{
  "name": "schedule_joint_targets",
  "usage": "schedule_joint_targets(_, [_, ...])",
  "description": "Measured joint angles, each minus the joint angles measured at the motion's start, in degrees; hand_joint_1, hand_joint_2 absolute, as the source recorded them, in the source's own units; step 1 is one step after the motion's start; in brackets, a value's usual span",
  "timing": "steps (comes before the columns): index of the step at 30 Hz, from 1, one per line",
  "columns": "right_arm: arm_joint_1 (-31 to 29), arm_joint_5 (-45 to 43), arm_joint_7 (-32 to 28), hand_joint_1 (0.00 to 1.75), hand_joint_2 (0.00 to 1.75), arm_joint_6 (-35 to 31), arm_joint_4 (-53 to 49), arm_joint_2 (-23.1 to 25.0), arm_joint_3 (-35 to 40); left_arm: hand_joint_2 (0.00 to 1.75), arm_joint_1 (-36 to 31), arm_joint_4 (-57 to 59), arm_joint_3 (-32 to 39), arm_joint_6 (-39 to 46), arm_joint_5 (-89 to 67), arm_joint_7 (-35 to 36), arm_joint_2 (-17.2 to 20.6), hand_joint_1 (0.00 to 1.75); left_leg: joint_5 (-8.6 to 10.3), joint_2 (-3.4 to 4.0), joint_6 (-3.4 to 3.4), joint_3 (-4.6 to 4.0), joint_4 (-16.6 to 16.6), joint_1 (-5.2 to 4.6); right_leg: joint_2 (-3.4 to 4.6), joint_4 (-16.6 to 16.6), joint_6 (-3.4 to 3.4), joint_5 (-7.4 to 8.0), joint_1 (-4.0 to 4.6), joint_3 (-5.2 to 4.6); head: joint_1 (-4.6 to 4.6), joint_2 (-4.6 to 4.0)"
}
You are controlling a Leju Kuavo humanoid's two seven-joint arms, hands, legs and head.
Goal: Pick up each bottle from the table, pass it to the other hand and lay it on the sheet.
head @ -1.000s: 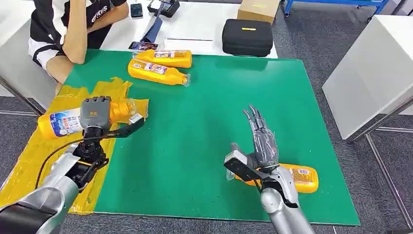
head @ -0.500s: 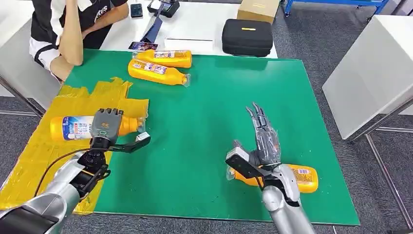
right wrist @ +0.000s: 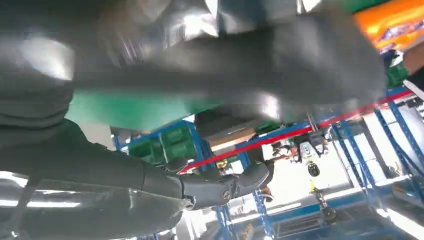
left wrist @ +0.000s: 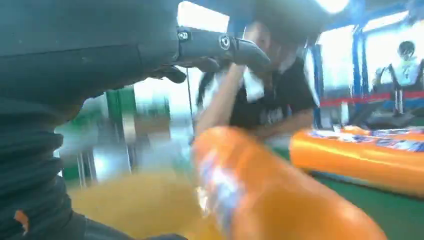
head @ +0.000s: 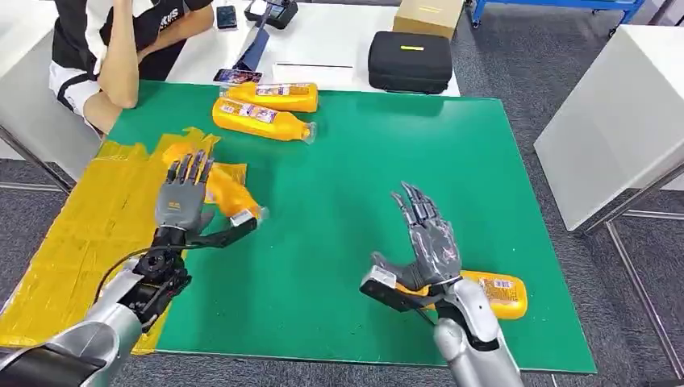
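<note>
My left hand is over the yellow sheet with its fingers spread and nothing in it. An orange bottle lies slanted at the sheet's right edge just beyond the palm, its cap toward the green mat; it is blurred in the left wrist view. My right hand is raised with fingers apart, holding nothing, near the front of the mat. Another orange bottle lies on the mat just behind and right of that wrist. Two more orange bottles lie side by side at the far edge.
A green mat covers the table. A person sits at the far left corner with an elbow near the sheet. A black case, a cardboard box and phones lie on the white table beyond. A white table stands to the right.
My left hand has opened and let go of the bottle, which has swung from lying crosswise to slanted on the sheet's edge. My right hand has tipped slightly left and lowered a little.
</note>
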Motion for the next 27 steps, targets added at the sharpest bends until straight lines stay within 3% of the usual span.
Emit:
schedule_joint_targets(2, [1.21,-0.89,-0.76,0.00,1.75,2.04,-2.07,-1.25,-0.18,1.75,-0.09,-0.46,5.97,-6.04,11.96,-8.63,-1.30,0.00,0.00,0.00,0.00,0.00,0.00,-0.01,0.01,0.00,0.01,0.01,0.00,-0.01,0.02,0.00])
schedule_joint_targets(5, [2.58,-0.98,-2.08,0.00,1.75,5.55,-4.63,-3.10,-0.17,1.75,-0.56,-1.05,17.19,-24.61,30.47,-19.70,-3.10,0.00,-0.01,0.01,0.00,0.01,0.00,-0.01,0.02,-0.01,0.01,0.01,0.00,-0.01,0.00,0.00])
schedule_joint_targets(8, [3.92,-0.39,-3.04,0.00,1.75,7.47,-6.34,-4.90,-0.13,1.75,-0.67,-1.53,25.57,-36.00,37.69,-25.41,-4.57,0.00,0.00,0.01,0.00,0.00,0.00,0.00,0.00,0.00,0.00,0.01,0.01,0.00,0.02,0.00])
schedule_joint_targets(16, [8.58,-0.66,-5.82,0.00,1.75,15.15,-11.78,-13.12,1.14,1.75,-0.67,-1.81,36.06,-55.36,48.20,-29.05,-8.31,0.00,-0.03,-0.10,0.03,-0.09,0.01,-0.04,-0.04,-0.02,0.02,0.00,-0.02,0.03,0.02,0.00])
schedule_joint_targets(22, [9.36,-1.33,-6.23,0.00,1.75,16.54,-13.37,-16.98,1.38,1.75,-0.66,-1.84,39.18,-59.06,50.80,-29.19,-9.57,0.00,-0.02,-0.05,0.02,-0.05,0.01,-0.02,-0.02,-0.02,0.02,0.03,0.00,-0.01,-0.02,0.00])
schedule_joint_targets(27, [11.53,-3.43,-3.71,0.00,1.75,22.21,-16.02,-21.88,0.85,1.75,-0.17,-2.49,39.66,-63.03,54.25,-28.81,-11.41,0.00,-0.02,-0.08,0.04,-0.06,0.01,-0.04,-0.06,-0.02,0.03,0.02,-0.04,0.03,-0.02,0.00])
